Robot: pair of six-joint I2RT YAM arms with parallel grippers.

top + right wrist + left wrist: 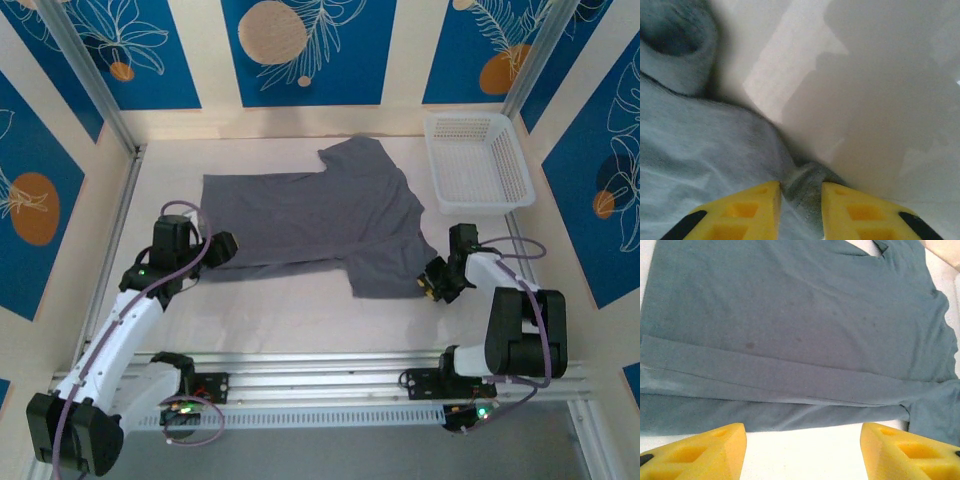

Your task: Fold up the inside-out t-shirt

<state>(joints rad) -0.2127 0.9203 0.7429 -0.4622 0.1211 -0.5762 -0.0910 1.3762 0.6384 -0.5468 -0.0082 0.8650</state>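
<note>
The dark grey t-shirt [310,220] lies spread on the white table, hem side to the left and sleeves to the right, with a narrow strip folded over along its near edge [790,380]. My left gripper [222,248] sits at the shirt's near left edge; in the left wrist view its yellow fingers [705,450] stand wide open over bare table just short of the cloth. My right gripper [432,280] is at the near right sleeve corner. Its yellow fingers [745,210] are closing on a bunched bit of the t-shirt [805,195].
A white plastic basket [478,160] stands at the back right, just beyond the shirt's sleeve. Bare white table [300,320] lies between the shirt and the aluminium rail at the near edge. Patterned walls close in the table on three sides.
</note>
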